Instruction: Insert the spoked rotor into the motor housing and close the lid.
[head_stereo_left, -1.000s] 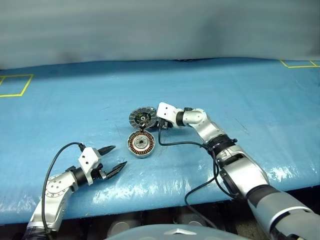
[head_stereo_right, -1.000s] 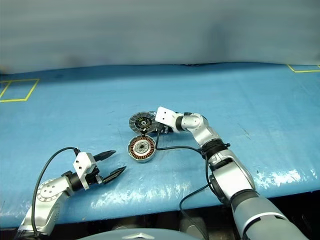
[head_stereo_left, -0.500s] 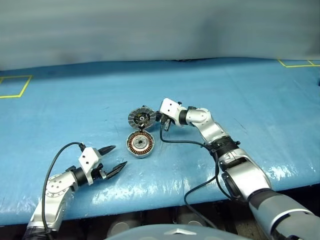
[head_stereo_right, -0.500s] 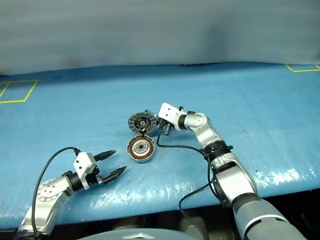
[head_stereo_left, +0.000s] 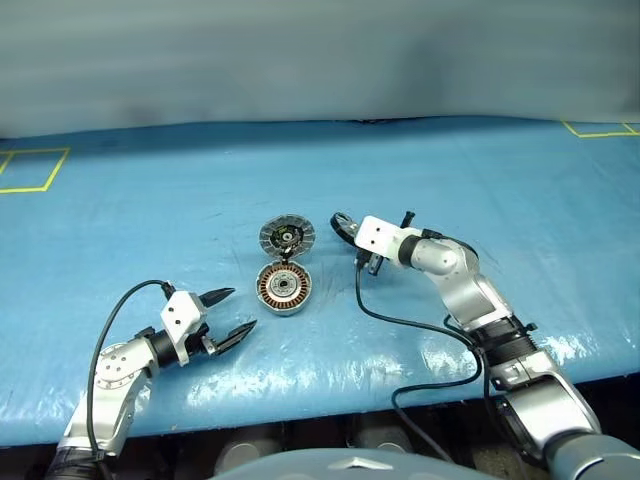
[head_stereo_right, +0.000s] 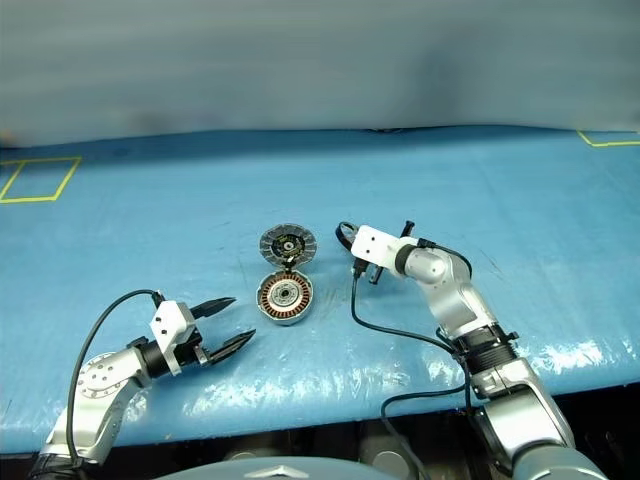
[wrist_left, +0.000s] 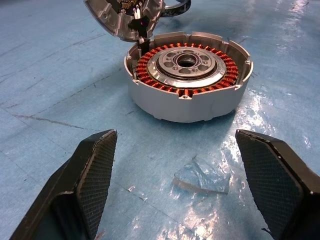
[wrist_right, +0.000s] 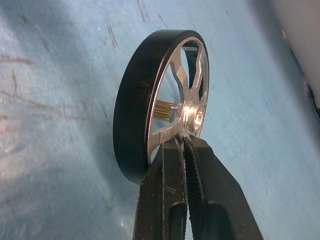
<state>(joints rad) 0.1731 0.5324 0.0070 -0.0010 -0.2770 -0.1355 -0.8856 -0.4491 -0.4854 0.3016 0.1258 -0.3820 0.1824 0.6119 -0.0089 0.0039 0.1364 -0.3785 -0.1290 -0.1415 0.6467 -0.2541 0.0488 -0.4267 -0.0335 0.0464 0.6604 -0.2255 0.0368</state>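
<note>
The motor housing (head_stereo_left: 282, 288) sits on the blue table, its copper windings ringing a silver hub (wrist_left: 186, 61). Its hinged lid (head_stereo_left: 287, 237) stands open behind it, ribbed inner face towards me. To the right of the lid, my right gripper (wrist_right: 183, 145) is shut on a silver spoke of the spoked rotor (wrist_right: 135, 115), and holds this black-rimmed wheel (head_stereo_left: 343, 226) on edge just above the table. My left gripper (head_stereo_left: 238, 308) stands open near the table's front left, pointing at the housing with nothing between its fingers (wrist_left: 92, 175).
Yellow tape squares mark the far left (head_stereo_left: 30, 170) and far right (head_stereo_left: 600, 128) of the blue table top. A black cable (head_stereo_left: 400, 322) loops from my right wrist across the table. A scrap of clear film (wrist_left: 202, 177) lies in front of the housing.
My right gripper has shut on the rotor beside the lid and moved to the right, away from the lid, carrying it. The left arm, housing and lid have stayed put.
</note>
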